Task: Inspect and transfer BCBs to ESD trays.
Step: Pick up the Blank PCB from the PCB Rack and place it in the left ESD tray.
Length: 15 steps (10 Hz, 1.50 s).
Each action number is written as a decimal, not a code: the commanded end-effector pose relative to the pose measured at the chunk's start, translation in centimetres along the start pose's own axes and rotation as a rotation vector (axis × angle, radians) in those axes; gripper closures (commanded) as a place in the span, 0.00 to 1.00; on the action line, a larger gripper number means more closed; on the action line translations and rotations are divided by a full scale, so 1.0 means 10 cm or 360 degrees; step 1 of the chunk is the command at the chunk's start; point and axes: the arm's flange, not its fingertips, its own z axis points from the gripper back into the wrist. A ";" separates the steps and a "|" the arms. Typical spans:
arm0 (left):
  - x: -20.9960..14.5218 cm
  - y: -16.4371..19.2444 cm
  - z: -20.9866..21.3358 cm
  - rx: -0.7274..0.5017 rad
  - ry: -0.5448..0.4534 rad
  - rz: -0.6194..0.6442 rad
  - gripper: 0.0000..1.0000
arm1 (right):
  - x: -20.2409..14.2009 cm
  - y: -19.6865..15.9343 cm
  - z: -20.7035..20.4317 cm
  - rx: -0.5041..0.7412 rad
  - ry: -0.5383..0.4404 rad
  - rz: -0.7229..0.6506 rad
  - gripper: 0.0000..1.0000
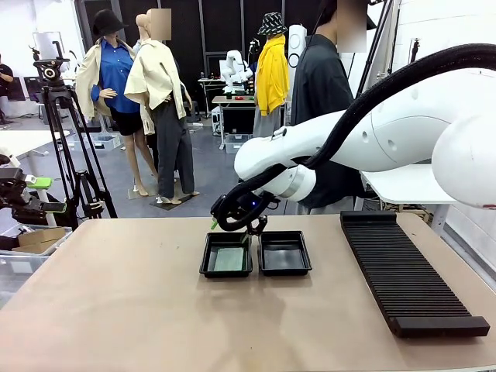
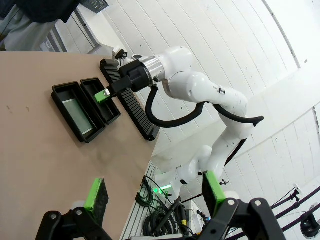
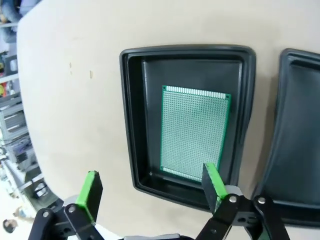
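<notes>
Right gripper [image 3: 150,187] hovers with jaws spread wide, holding nothing, over a thin green perforated circuit board [image 3: 195,132] in a shallow black plastic tray [image 3: 131,115].
Board lies flat on the tray floor, nearer one long wall, clear of the rim; one green pad [image 3: 210,180] overlaps its near short edge in the wrist view, and I cannot tell whether it touches. Judged best: lift straight up, no sideways drift, so that pad cannot drag the board against the wall. An empty twin tray [image 1: 284,253] sits just beside, then the long black ribbed rack [image 1: 407,271] on the tan table [image 1: 116,310]. Well apart, the left gripper [image 2: 156,195] is likewise spread and empty.
</notes>
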 end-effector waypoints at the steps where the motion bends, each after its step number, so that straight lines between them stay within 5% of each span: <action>1: 0.00 -0.02 0.02 -0.0002 -0.0007 0.0006 0.00 | 0.01 0.19 0.05 -0.0137 0.0001 0.0009 0.00; 5: 0.00 -0.02 0.02 -0.0002 -0.0007 0.0006 0.00 | -0.05 0.30 0.08 -0.0259 0.0042 0.0073 0.00; 15: 0.00 -0.02 0.02 -0.0002 -0.0007 0.0006 0.00 | -0.06 0.23 0.08 -0.0168 0.0006 0.0072 0.00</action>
